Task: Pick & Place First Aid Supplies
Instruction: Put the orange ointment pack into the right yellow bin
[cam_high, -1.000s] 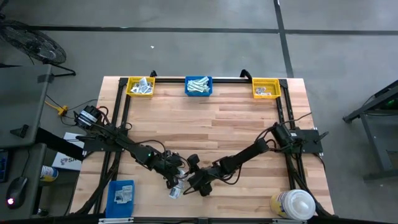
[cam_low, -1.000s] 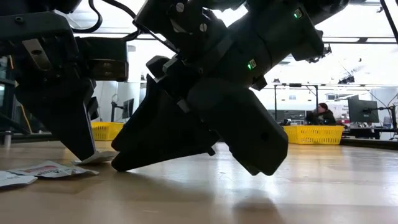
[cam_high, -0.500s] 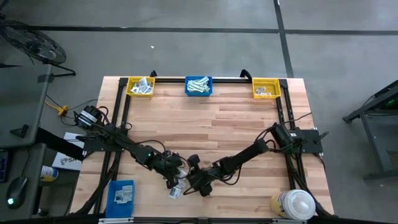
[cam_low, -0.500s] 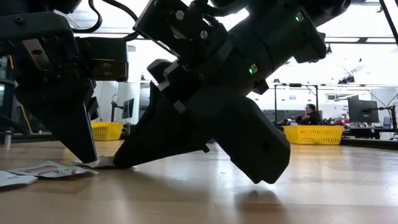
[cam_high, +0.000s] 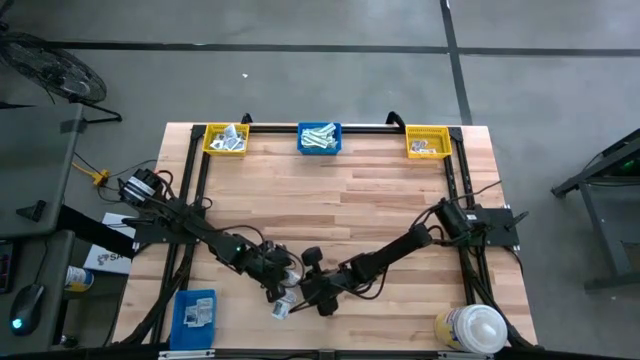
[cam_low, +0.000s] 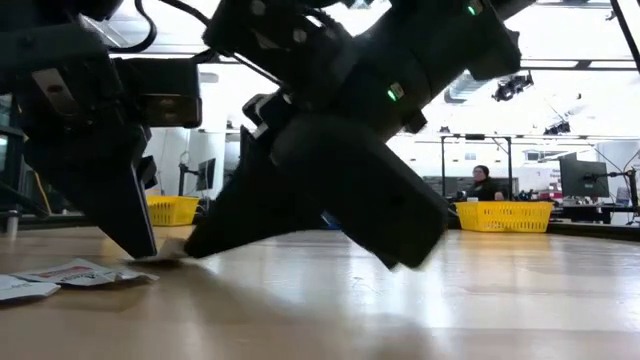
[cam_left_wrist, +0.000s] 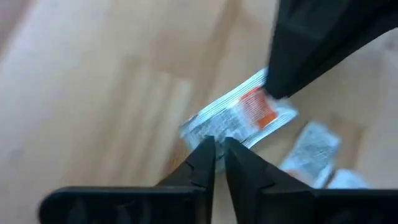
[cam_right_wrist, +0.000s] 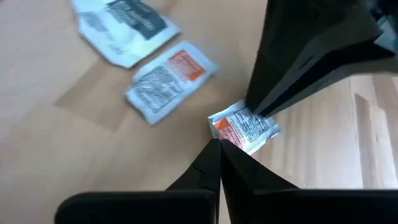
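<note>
Packets of white paper with orange marks (cam_right_wrist: 244, 130) remain loose lower centre on the wooden bench (cam_high: 380, 200); right tool (cam_right_wrist: 219, 151) clenched on one, left tool (cam_left_wrist: 219, 152) letting go of it.

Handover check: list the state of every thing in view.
Right gripper: shut on a packet.
Left gripper: at that packet's other edge.
Loose packets: lying flat on table.
Far bins: part filled.
Bottle: upright, capped.

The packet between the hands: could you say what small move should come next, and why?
Probably the left hand should draw back from the packet: the right hand is shut on its corner, while the left sits at the opposite edge, blocking a clean lift.
</note>
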